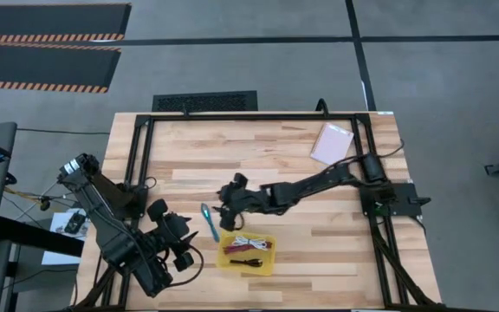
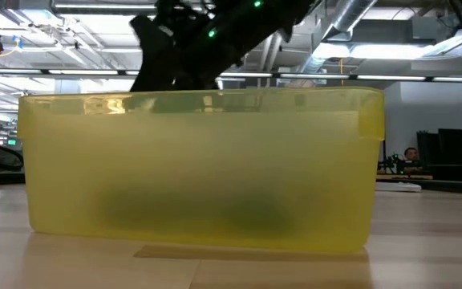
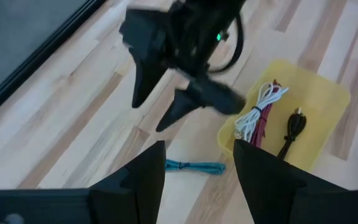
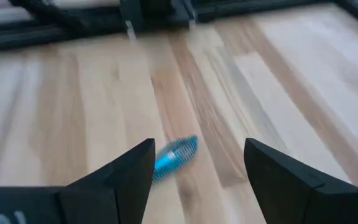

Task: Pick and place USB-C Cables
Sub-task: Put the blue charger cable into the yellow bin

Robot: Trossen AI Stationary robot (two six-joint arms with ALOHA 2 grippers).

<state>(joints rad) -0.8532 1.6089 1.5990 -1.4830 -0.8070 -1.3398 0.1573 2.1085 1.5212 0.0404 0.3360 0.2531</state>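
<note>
Right wrist view: my right fingers (image 4: 197, 171) are spread wide, empty, just above the teal cable (image 4: 174, 155) lying on the bench (image 4: 278, 81). Looks light, floppy, braided, so I'd pinch mid-bundle across its width. High view: its long axis runs roughly away from the front edge, just beside the yellow tray (image 1: 267, 263). White, dark red and black cables sit inside. Left fingers (image 3: 197, 168) part open, empty, nearby.

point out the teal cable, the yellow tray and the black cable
teal cable (image 1: 209, 222), high view, middle of its length on the table
yellow tray (image 1: 269, 256), high view, its right rim
black cable (image 3: 293, 129), left wrist view, its coiled middle inside the tray
</note>
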